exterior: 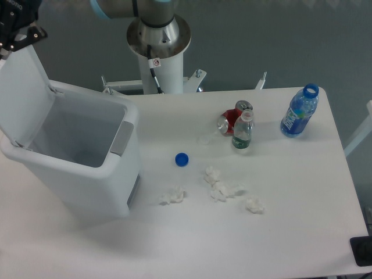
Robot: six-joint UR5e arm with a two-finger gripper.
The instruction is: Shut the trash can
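One claw (17, 36) at trash can (81, 157) lid's top edge; claw state unclear.

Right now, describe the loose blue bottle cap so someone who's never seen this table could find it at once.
Start at the big white trash can with its lid up on the table's left side. Just right of its grey front panel, alone on the bare tabletop, lies the blue cap. It is small, flat and round, unlike the crumpled white tissues nearby, and it sits on no bottle.
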